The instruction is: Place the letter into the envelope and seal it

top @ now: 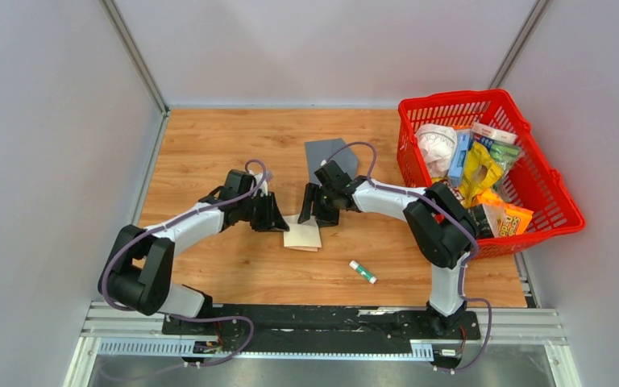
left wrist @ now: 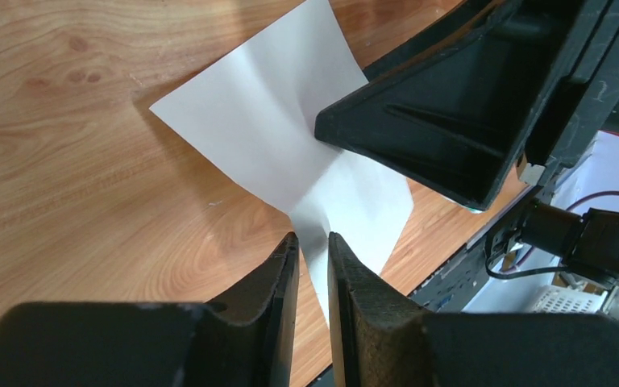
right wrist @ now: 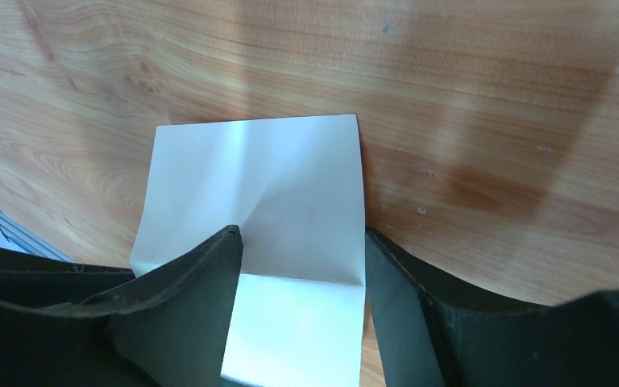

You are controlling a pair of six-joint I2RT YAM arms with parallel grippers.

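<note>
The letter point(top: 302, 235) is a pale creased sheet lying on the wood between both grippers; it also shows in the left wrist view point(left wrist: 266, 121) and the right wrist view point(right wrist: 282, 185). My left gripper point(top: 280, 219) is nearly shut, with a corner of the letter between its fingertips point(left wrist: 313, 238). My right gripper point(top: 313, 211) is open and straddles the letter's other end point(right wrist: 301, 234); one of its fingers point(left wrist: 451, 121) touches the sheet. The dark grey envelope point(top: 326, 155) lies flat just behind the right gripper, partly hidden by it.
A red basket point(top: 450, 97) filled with packets stands at the right edge of the table. A small glue stick point(top: 363, 272) lies on the wood in front of the letter. Grey walls close in the back and both sides.
</note>
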